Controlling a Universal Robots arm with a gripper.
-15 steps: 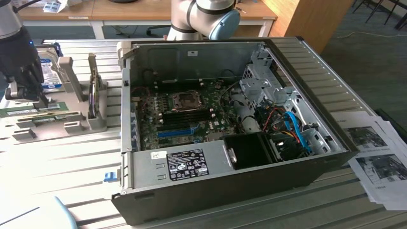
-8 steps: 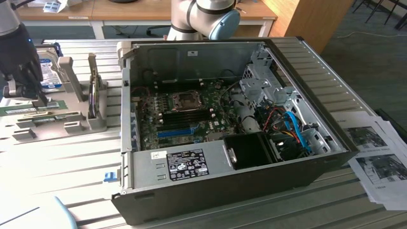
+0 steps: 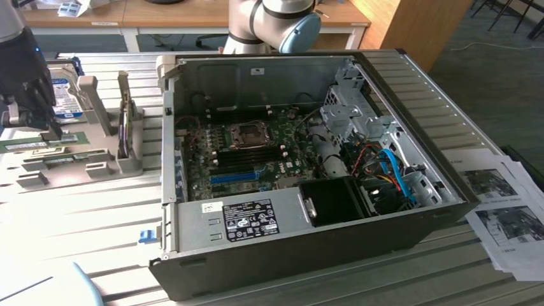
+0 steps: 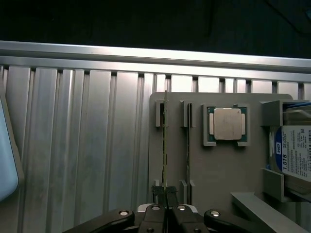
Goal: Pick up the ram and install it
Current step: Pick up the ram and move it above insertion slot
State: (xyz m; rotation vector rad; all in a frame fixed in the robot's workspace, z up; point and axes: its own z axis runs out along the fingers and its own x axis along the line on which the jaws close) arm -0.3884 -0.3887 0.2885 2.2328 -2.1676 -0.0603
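So the claw (image 4: 165,193) was pretty much fully closed, fingertips pinched onto the thin upper edge of the ram (image 4: 165,141), near the middle of the stick. The ram was held on its edge above the outermost slot of the grey holder (image 4: 218,174), the slot that runs along the holder's edge, and it looked clear of the slot as far as I could tell. A second stick (image 4: 188,141) stood in the next slot over, just beside it and parallel.

Past that, the CPU (image 4: 227,124) sat flat in its own square pocket. The blue-labelled hard drive (image 4: 297,153) was propped up at the holder's opposite edge.

The holder itself sat on the slatted metal table (image 4: 73,145), towards the table's edge on the exterior view's left, with the arm (image 3: 21,70) hanging over it. The open PC case (image 3: 281,255) took up the middle of the table, well apart from the claw, with the motherboard (image 3: 246,150) showing inside. Some printed papers (image 3: 506,210) lay by the table's edge on the exterior view's right.
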